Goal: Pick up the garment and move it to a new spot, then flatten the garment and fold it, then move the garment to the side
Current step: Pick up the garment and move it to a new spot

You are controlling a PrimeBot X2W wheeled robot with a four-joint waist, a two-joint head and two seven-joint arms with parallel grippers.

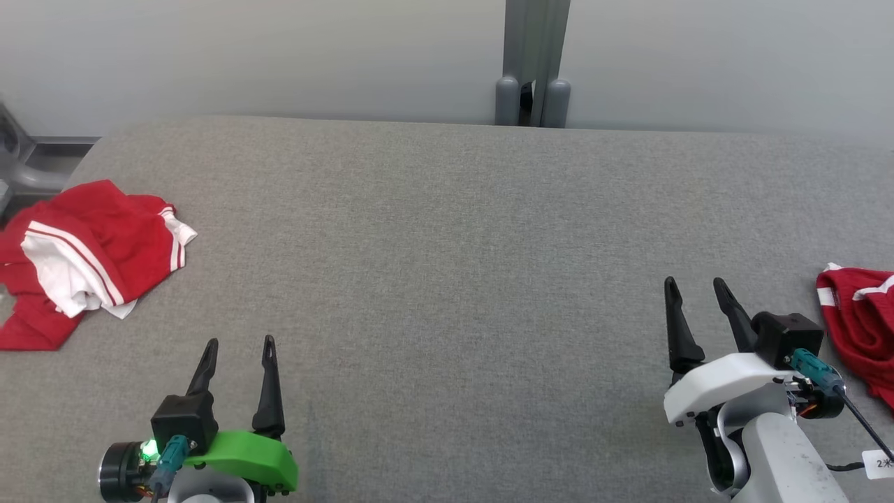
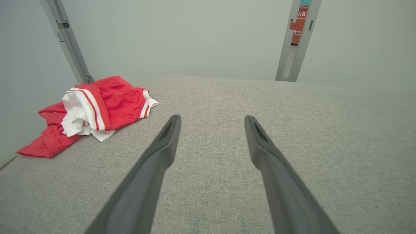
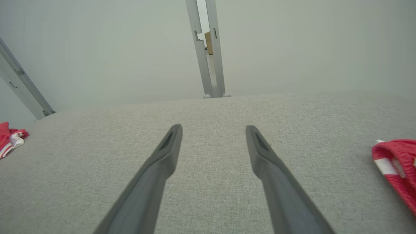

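Observation:
A crumpled red garment with white stripes (image 1: 105,251) lies at the far left of the grey fabric-covered table (image 1: 447,230). In the left wrist view this garment (image 2: 113,100) sits up and to the left of my fingers. My left gripper (image 1: 240,341) stands open and empty near the table's front, to the right of and nearer than the garment. My right gripper (image 1: 695,281) is open and empty too, at the right. A second red garment with white trim (image 1: 862,328) lies just right of it, cut off by the frame edge.
A pale wall runs behind the table, with a grey metal post (image 1: 534,63) at its middle. Another slanted grey post (image 2: 66,40) stands behind the left garment. Bare grey cloth stretches between the two grippers.

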